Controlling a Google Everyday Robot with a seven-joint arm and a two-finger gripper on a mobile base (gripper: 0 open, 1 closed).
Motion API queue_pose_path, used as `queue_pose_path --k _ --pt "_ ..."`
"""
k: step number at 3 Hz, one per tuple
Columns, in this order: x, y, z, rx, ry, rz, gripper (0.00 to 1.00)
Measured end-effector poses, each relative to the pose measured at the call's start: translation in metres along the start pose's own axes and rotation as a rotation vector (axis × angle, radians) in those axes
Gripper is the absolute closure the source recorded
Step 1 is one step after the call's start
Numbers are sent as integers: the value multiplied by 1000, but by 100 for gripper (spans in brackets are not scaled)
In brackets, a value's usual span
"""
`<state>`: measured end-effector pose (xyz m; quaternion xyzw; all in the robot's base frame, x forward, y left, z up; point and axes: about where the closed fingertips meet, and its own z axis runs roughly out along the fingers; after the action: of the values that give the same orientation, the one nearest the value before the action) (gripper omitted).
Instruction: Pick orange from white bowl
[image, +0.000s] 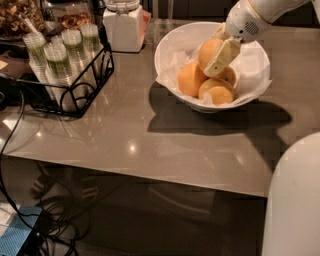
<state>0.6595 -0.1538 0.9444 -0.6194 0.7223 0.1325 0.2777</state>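
Note:
The white bowl (163, 50) stands on the grey table at the back right, lined with crumpled white paper. It holds several oranges. The biggest orange (206, 49) sits on top of the pile, a little above the others. My gripper (216, 56) reaches down into the bowl from the upper right and is shut on this orange. One cream finger (222, 57) lies across its front right side; the other is hidden behind it. Three smaller oranges (190, 79) lie beneath it in the bowl.
A white lidded jar (122, 25) stands left of the bowl. A black wire basket (75, 80) with several lidded cups sits at the far left. The table's front edge (150, 177) runs below. Cables lie on the floor. My white body (295, 200) fills the bottom right.

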Motion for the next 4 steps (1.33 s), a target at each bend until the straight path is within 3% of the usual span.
queue_pose_path --k 1,2,3,4 --pt "-10 16 -31 -9 -161 -49 100" --pt "-14 42 -78 33 -299 -86 100" --pt "-7 76 -116 102 -371 -88 100" --pt "2 113 -133 152 -406 -67 100"
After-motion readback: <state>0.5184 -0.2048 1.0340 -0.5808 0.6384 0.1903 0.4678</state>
